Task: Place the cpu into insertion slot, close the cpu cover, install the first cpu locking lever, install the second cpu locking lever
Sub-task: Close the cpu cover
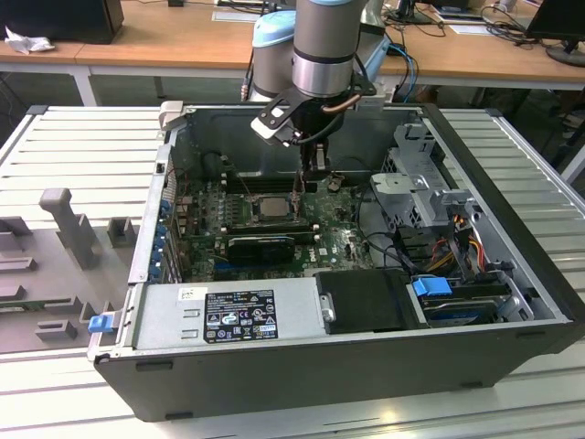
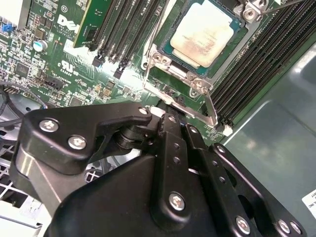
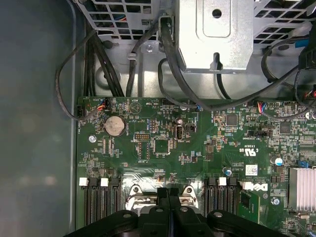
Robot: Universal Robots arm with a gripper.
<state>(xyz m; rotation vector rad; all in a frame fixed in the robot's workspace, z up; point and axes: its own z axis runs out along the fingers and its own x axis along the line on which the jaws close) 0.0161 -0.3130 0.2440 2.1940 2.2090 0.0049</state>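
Bench: grey and slatted, carrying an open computer case.
Case: lies on its side with the panel off, showing a green circuit board, bundled cables and a metal drive cage.
Arm: reaches down into the case from above, over the middle of the board.
Pincer: clenched, its two black fingers pressed together with only a thin seam between them; whether anything is caught in that seam cannot be told. It hangs just beside the socket.
Socket: sits on the board between banks of long black memory slots.
Cover: silver frame standing open at the socket's edge.
Chip: pale metal square, seated in the socket and uncovered.
Lever: thin silver wire bar along the socket's edge, right at the tip of the pincer.
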